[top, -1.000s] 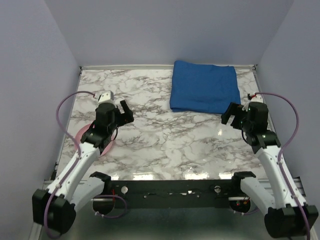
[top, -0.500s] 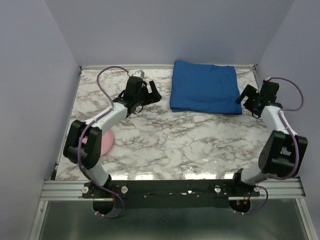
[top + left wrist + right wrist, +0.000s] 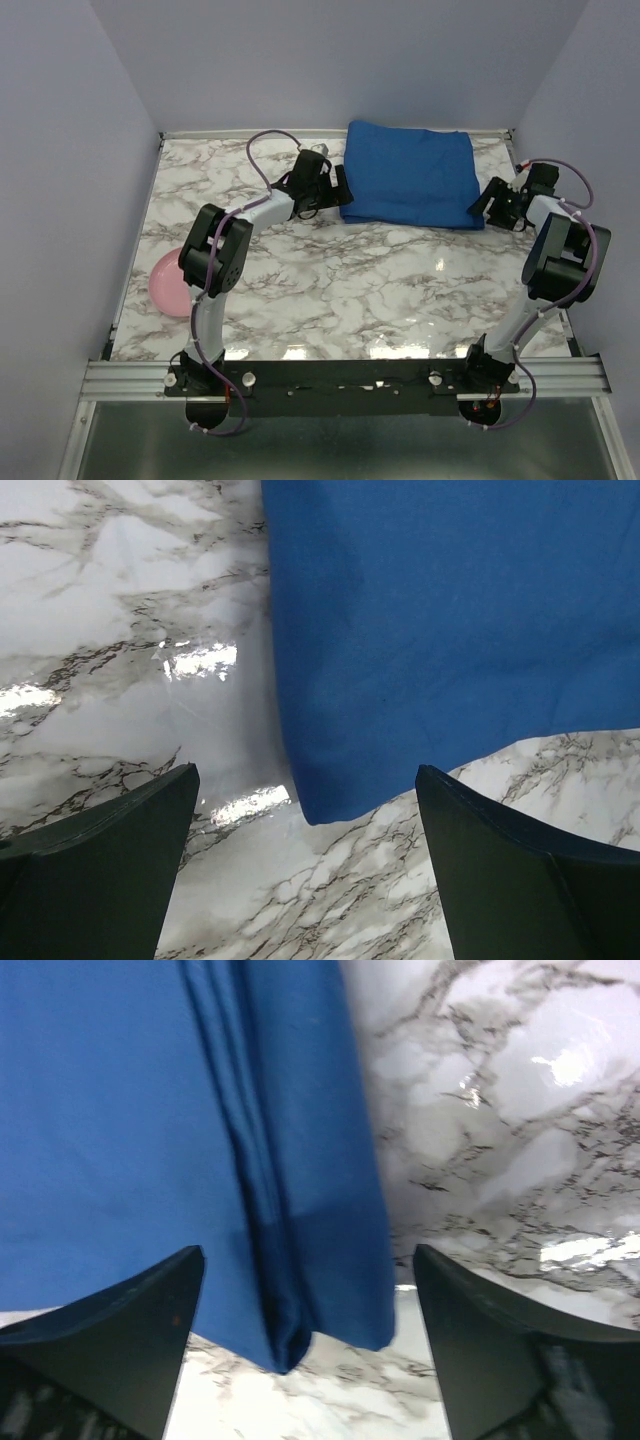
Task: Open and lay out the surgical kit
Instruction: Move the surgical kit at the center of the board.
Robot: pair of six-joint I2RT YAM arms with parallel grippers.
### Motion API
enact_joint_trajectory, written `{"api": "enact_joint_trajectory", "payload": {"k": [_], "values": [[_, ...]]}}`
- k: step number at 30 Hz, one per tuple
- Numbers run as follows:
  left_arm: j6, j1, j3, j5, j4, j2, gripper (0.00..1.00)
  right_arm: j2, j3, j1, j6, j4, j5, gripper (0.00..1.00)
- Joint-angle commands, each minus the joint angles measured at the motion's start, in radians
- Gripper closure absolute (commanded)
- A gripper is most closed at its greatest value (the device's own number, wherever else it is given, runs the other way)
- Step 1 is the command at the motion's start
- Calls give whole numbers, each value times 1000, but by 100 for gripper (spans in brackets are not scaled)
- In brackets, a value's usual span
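The surgical kit lies as a folded royal-blue cloth bundle at the back of the marble table, right of centre; what it holds is hidden. My left gripper is open at the bundle's near left corner, and the left wrist view shows that blue corner just ahead, between the two dark fingers. My right gripper is open at the near right corner. In the right wrist view the layered cloth edge hangs between the spread fingers, touching neither.
A pink plate lies flat near the table's left edge, beside the left arm's elbow. The right arm's elbow stands over the table's right edge. Lilac walls close in the back and both sides.
Both arms have moved down to the blue bundle's two near corners. The left arm's move has uncovered the pink plate.
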State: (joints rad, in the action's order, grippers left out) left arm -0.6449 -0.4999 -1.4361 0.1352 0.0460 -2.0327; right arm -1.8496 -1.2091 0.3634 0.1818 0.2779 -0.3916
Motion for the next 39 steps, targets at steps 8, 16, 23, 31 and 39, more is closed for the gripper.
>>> {"api": "enact_joint_trajectory", "payload": {"k": [8,16,23,31,39], "values": [[17,-14,-107,6,45,-77,1,-83,-73,17,-123,78,-85,79],[25,-15,-168,33,86,-133,1,-82,-75,17,-131,86,-124,99],[4,-31,-155,102,109,-165,11,-66,-61,17,-123,80,-128,99],[-19,-42,-142,127,117,-187,67,-46,-24,17,-94,58,-136,99],[-6,-63,-61,84,141,-100,100,33,69,17,-48,64,-89,99]]}}
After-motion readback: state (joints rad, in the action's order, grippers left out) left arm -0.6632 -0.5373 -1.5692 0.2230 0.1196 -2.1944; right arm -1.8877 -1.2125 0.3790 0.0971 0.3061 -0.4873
